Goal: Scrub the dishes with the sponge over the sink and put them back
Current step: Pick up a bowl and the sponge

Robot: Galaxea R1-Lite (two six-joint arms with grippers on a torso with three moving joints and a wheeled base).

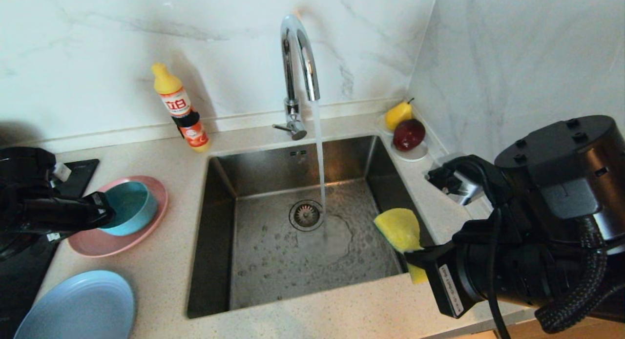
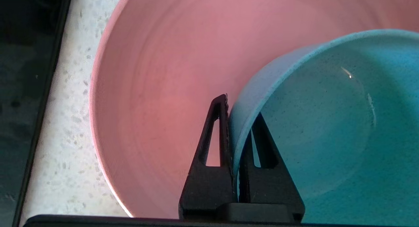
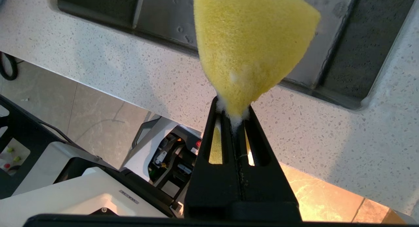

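Clearly the weak point was the left gripper's [image 2: 238, 122] hold: its fingers pinched only the thin wall of the teal bowl [image 1: 129, 207], one inside and one outside, so a tilt on lifting could have let the bowl swing or slip. The bowl sat on the pink plate [image 1: 151, 226] (a little water seemed to lie in it), and dragging instead of lifting might have shoved the plate along the counter. The right gripper [image 3: 236, 117] was clamped across the middle of the yellow sponge [image 1: 398, 229], held above the near right corner of the sink [image 1: 215, 261], so a hard scrub could have levered it loose. The tap [image 1: 298, 60] ran, and water might splash. The detergent bottle [image 1: 183, 109] and the light-blue plate [image 1: 78, 307] flanked the bowl's route; the pear [image 1: 398, 114] and red fruit [image 1: 409, 134] stood well apart.
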